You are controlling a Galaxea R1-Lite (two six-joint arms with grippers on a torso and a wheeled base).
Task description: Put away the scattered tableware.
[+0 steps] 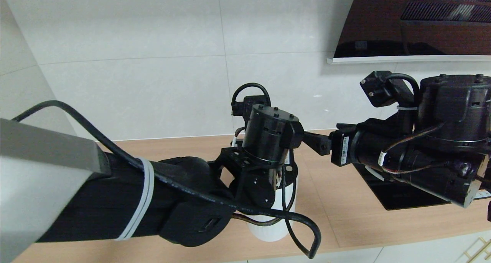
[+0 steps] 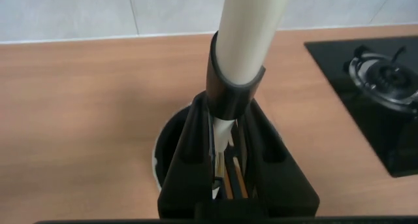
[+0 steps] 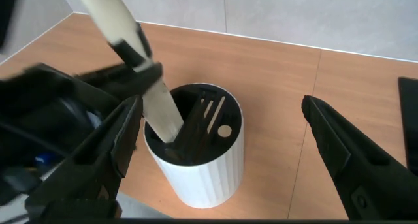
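Note:
A white ribbed utensil holder [image 3: 202,175] stands on the wooden counter, with a black slotted insert inside. In the head view the holder [image 1: 268,230] is half hidden under my left wrist. My left gripper [image 2: 234,96] is directly above it, shut on a cream-handled utensil [image 2: 248,34] at its black collar. The utensil [image 3: 157,106] stands tilted with its lower end inside the holder's mouth. My right gripper [image 3: 222,105] is open, with one finger on either side of the holder and apart from it. In the head view the right gripper [image 1: 313,140] points at the left wrist.
A black cooktop [image 1: 402,196] with a burner [image 2: 385,77] lies on the counter to the right of the holder. A range hood [image 1: 414,25] hangs above it. The tiled wall runs along the back. Bare counter [image 2: 78,113] lies left of the holder.

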